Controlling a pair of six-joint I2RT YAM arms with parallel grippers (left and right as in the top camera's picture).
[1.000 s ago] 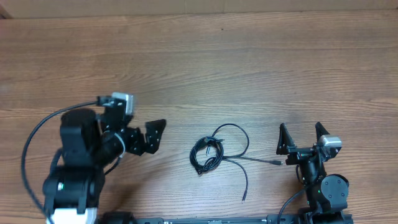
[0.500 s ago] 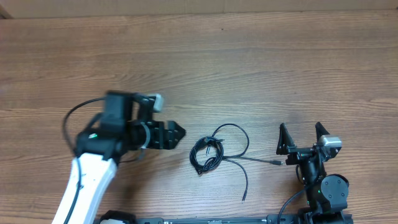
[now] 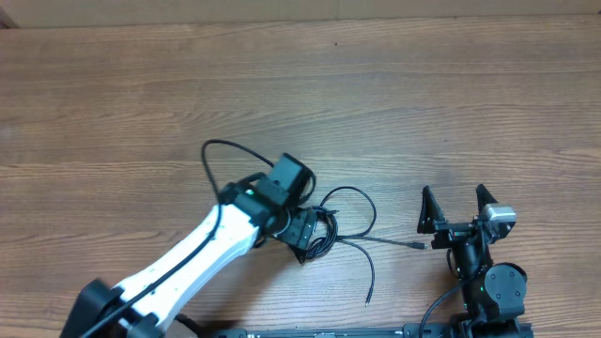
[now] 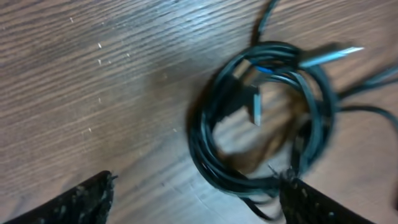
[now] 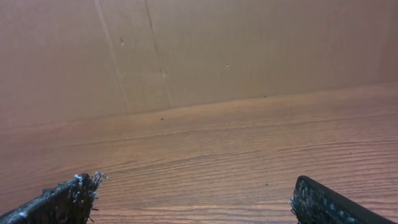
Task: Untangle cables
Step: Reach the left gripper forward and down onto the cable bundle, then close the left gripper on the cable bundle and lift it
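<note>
Left gripper first, from overhead: moving in over the left side of the cables, mid tabletop, toward the near edge. Can't read the jaws from up here. Stretched diagonally out of the bottom-left corner: left arm, wrist angled down onto the coil. Cables bunched in a small coil, one bigger loop arcing up-right, two loose tails running right and down-right. Right gripper well apart on the right, spread open, pointing up-frame.

Left wrist: left gripper wide open, one fingertip at each bottom corner. Right tip touching or just over the coil's lower-right edge, can't tell which. Cables lying flat as a multi-turn ring, one plug end inside it, a silver-tipped one at upper right. Blurry.

Right wrist: right gripper open, tips far apart, aimed level across the tabletop at a brown wall.
</note>
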